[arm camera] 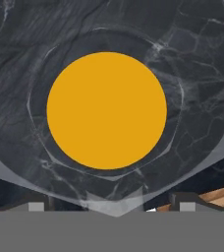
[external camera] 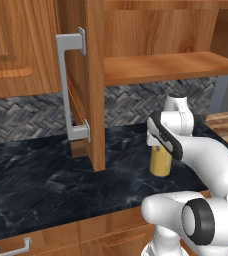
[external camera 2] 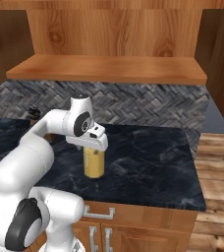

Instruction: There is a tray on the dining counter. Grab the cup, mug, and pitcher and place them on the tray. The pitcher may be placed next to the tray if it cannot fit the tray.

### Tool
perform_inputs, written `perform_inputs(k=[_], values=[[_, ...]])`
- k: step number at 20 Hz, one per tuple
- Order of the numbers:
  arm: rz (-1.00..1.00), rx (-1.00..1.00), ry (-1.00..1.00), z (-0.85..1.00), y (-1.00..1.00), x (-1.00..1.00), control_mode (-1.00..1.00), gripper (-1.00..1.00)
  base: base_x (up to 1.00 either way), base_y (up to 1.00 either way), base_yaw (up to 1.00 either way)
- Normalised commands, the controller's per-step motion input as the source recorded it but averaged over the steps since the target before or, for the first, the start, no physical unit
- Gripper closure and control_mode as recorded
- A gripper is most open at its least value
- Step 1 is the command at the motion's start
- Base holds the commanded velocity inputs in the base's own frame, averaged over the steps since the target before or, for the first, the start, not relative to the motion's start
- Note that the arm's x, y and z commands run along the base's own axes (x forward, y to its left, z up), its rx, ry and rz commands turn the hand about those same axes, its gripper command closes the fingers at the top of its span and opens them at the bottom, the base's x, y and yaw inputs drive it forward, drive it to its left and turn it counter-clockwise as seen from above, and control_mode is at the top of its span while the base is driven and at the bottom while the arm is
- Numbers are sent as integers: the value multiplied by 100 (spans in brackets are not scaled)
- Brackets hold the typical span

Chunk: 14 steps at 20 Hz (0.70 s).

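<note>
Hand view looks straight down into the pitcher (arm camera: 106, 110), orange liquid centred, gripper (arm camera: 111, 206) right over its rim w/ fingertips (arm camera: 35, 206) either side, jaws apart; pitcher stands on black marbled counter (external camera: 36, 175) nr front edge, beside open cabinet door (external camera: 88, 80).

**Hidden and cut off around the pitcher**

In both base views the white hand covers the top of the pitcher (external camera 2: 94, 165), so its rim and the gripper (external camera 2: 95, 147) fingers cannot be seen. The hand view shows that the jaws stand apart. In the hand view the pitcher's glass wall runs off the picture's edges. An open cabinet door (external camera: 88, 80) hides the counter (external camera: 31, 175) behind it.
</note>
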Motion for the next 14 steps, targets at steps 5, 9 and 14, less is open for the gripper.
perform_inputs(k=[5, 9, 14], values=[[0, 0, 0, 0, 0, 0, -100, 100, 0, 0, 0], [0, 0, 0, 0, 0, 0, -100, 100, 0, 0, 0], [0, 0, 0, 0, 0, 0, -100, 100, 0, 0, 0]])
